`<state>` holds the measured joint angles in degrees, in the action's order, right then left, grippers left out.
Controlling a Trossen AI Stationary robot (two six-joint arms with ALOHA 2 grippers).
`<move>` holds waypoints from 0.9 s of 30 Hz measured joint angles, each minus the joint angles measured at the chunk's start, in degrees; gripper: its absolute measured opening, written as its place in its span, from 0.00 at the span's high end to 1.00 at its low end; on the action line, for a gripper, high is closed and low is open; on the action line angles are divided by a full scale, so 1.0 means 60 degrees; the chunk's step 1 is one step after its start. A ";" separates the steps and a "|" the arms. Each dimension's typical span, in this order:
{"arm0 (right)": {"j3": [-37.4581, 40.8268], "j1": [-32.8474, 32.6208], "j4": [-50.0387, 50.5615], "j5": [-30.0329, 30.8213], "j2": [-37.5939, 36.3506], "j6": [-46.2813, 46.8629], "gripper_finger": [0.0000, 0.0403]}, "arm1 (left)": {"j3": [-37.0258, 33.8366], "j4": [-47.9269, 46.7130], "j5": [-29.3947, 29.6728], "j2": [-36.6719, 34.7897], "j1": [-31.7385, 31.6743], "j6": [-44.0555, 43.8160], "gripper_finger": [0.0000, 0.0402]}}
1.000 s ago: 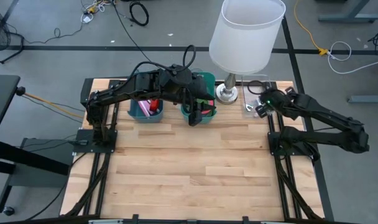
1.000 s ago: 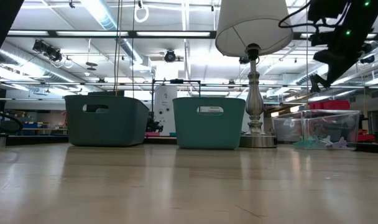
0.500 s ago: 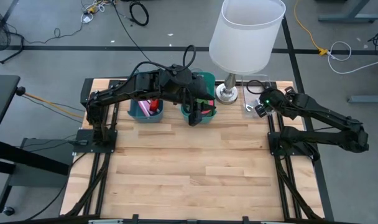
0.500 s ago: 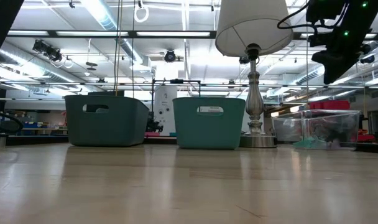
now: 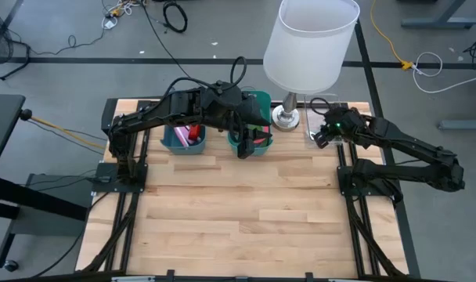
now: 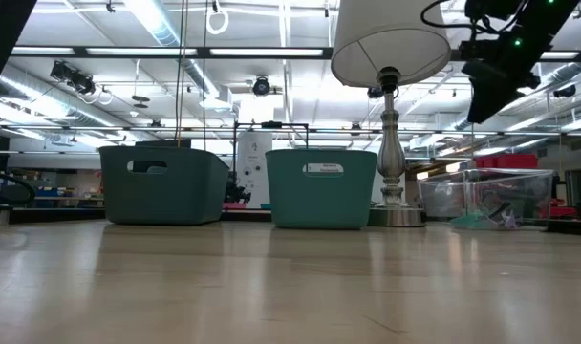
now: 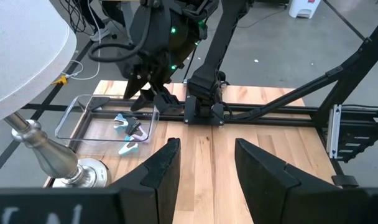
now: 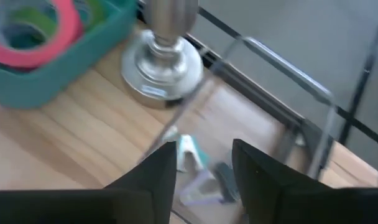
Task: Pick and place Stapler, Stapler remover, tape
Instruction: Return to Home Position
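High view: right hand [image 5: 320, 137] over clear plastic bin [image 7: 89, 121], fingers apart, empty.
Left hand [image 5: 243, 149]: fingers apart, above teal plastic bin [image 5: 261, 102].

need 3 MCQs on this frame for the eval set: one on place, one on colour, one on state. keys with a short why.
1. Where does the lamp base stand?
A. Between the green bin and the transparent bin
B. Left of both coloured bins
C. At the table's front edge

2. Which colour of tape roll shows in the green bin?
A. White
B. Pink
C. Orange

3. What state is the right gripper in?
A. Shut on a staple remover
B. Open and empty, above the transparent bin
C. Resting on the tabletop

Key: 1 A, the high view shows the base flanked by those two bins. 2 B, the right wrist view shows a pink ring in that bin. 3 B, its fingers stand apart with nothing between them, and the staple removers lie in the bin below. The left gripper, open, hangs over the green bin.
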<state>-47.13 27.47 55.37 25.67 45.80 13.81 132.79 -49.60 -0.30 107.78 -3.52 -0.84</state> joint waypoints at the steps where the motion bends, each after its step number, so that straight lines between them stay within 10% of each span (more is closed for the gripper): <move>1: 0.0000 -0.0034 -0.0125 -0.0136 -0.0007 -0.0031 0.62 | 0.0000 0.0001 0.0000 -0.0001 -0.0001 0.0004 0.61; 18: 0.0000 -0.1448 -0.3482 -0.3250 -0.0029 -0.0743 0.87 | -0.0004 -0.0007 0.0017 0.0001 0.0187 -0.1155 0.63; 27: 0.0000 -0.2726 -0.5373 -0.3869 -0.0029 -0.1130 0.96 | -0.0011 0.0593 0.0452 -0.0046 0.1024 -0.0549 0.88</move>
<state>-47.13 11.11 23.13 2.46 45.63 7.03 132.73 -46.05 2.42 107.50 2.63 -4.13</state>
